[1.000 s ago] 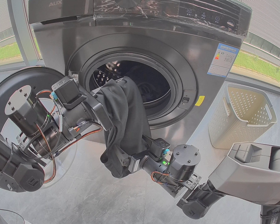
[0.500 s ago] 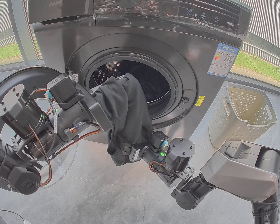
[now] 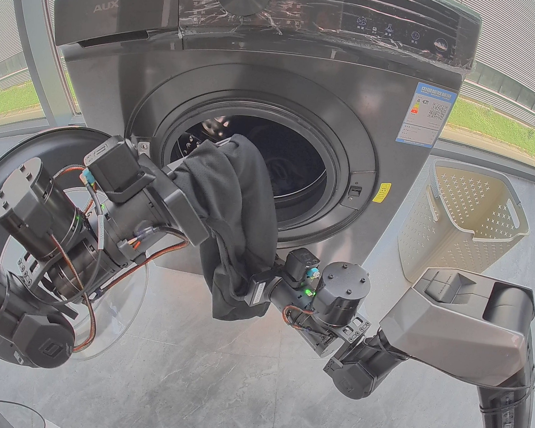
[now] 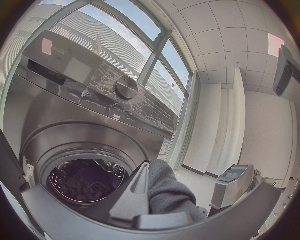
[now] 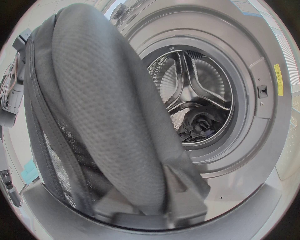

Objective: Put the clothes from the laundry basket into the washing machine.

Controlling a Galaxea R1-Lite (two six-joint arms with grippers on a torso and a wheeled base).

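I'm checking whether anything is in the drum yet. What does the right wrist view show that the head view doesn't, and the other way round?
Only the right wrist view: a bundle of dark clothes lying low in the steel drum, where the head view is too dark to tell. Only the head view: the open round door at the machine's left. Both: the dark grey mesh garment hanging before the silver washing machine.

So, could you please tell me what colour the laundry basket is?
Cream laundry basket; clearest in the head view.
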